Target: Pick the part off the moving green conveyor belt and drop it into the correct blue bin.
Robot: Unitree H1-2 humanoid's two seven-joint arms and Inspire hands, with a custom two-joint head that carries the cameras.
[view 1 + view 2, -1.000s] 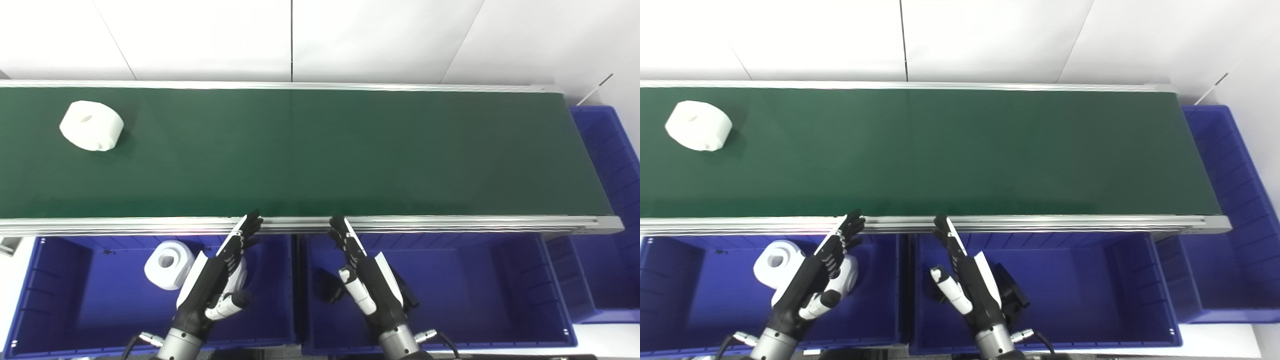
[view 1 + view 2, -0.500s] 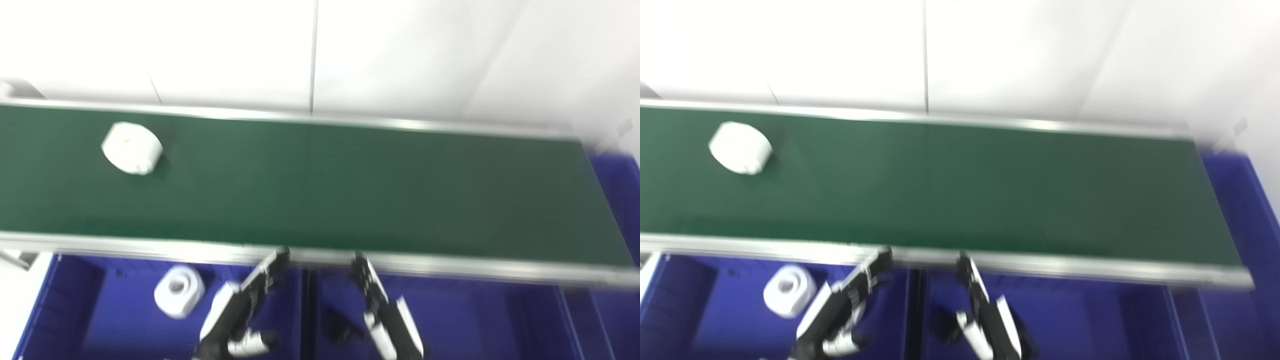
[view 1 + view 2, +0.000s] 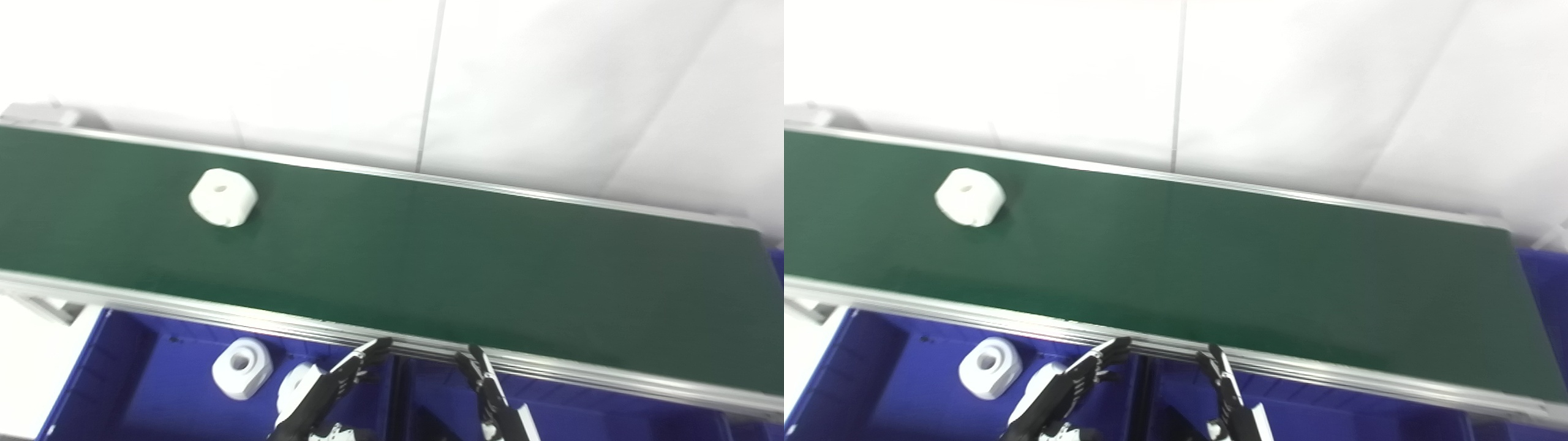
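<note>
Meanwhile you were waiting: both hands, left (image 3: 331, 392) and right (image 3: 493, 398), held nothing, fingers straight and slightly spread. The white part (image 3: 223, 197) rode the belt (image 3: 465, 269) far beyond your left fingertips; next, reach out.

**Bright room, soft focus**

Even overhead light washes the white wall (image 3: 551, 92) almost blank. The green belt (image 3: 459, 269) shows no glare, and the white part (image 3: 223, 197) casts a faint shadow to its right. Everything looks slightly smeared, and the belt runs tilted across both views. The bins (image 3: 894, 373) sit darker.
</note>
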